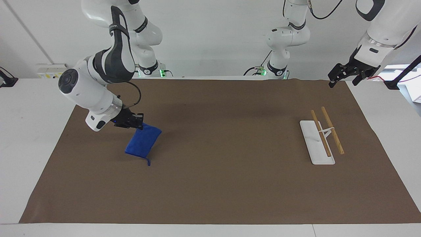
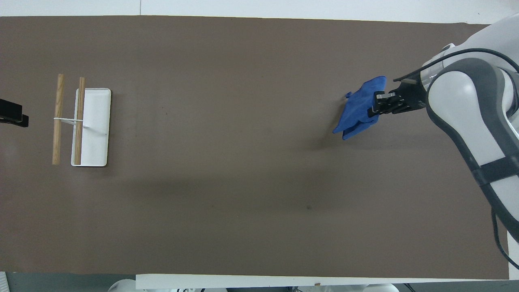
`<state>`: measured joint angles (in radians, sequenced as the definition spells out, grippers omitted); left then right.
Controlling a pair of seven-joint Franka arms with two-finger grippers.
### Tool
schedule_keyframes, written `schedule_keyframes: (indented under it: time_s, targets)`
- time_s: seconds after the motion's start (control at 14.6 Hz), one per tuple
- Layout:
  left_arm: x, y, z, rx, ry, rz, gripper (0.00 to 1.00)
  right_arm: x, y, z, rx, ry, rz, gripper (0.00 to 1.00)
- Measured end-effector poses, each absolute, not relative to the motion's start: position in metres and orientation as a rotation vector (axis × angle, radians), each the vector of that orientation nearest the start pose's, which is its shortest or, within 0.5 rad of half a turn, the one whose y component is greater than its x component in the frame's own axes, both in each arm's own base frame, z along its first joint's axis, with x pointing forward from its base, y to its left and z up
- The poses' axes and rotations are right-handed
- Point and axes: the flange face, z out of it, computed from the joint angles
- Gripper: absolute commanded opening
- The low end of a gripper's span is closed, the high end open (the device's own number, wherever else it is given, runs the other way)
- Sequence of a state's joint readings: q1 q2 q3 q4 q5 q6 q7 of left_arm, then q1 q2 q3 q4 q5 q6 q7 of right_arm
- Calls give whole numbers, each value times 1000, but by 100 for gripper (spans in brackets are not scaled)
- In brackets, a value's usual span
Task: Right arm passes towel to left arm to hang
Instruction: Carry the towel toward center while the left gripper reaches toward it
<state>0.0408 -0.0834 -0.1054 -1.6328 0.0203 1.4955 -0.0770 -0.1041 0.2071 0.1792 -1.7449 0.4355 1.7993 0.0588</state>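
The blue towel (image 1: 143, 141) hangs bunched from my right gripper (image 1: 137, 123), which is shut on its upper edge and holds it up over the brown mat (image 1: 210, 184) at the right arm's end. Its short tail dangles just above the mat. In the overhead view the towel (image 2: 357, 111) droops from the right gripper (image 2: 375, 106). My left gripper (image 1: 344, 77) waits, open and empty, high over the mat's corner at the left arm's end, and it shows at the edge of the overhead view (image 2: 14, 115).
A white rack base (image 1: 317, 144) with two wooden bars (image 1: 332, 130) on a thin white stand sits at the left arm's end, also in the overhead view (image 2: 95, 138). The brown mat covers most of the table.
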Motion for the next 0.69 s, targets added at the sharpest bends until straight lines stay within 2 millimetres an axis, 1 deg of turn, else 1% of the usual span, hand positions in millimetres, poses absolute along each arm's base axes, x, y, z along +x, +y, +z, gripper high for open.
schedule_keyframes:
  time_s: [0.14,0.21,0.41,0.55,0.69]
  targets:
    - [517,-48,629,-3104,-103,81,100,599,115,460,-2537,382,337,0]
    - [517,-57,626,-3112,-203,64,100,597,138,466,-2455,485,395,0]
    - [522,-85,613,-3123,-621,1,100,589,196,482,-2245,715,540,0]
    - [522,-116,597,-3092,-832,-25,100,587,224,489,-2131,850,596,0]
    - [516,-152,579,-3069,-952,-34,100,585,248,495,-2031,956,629,0]
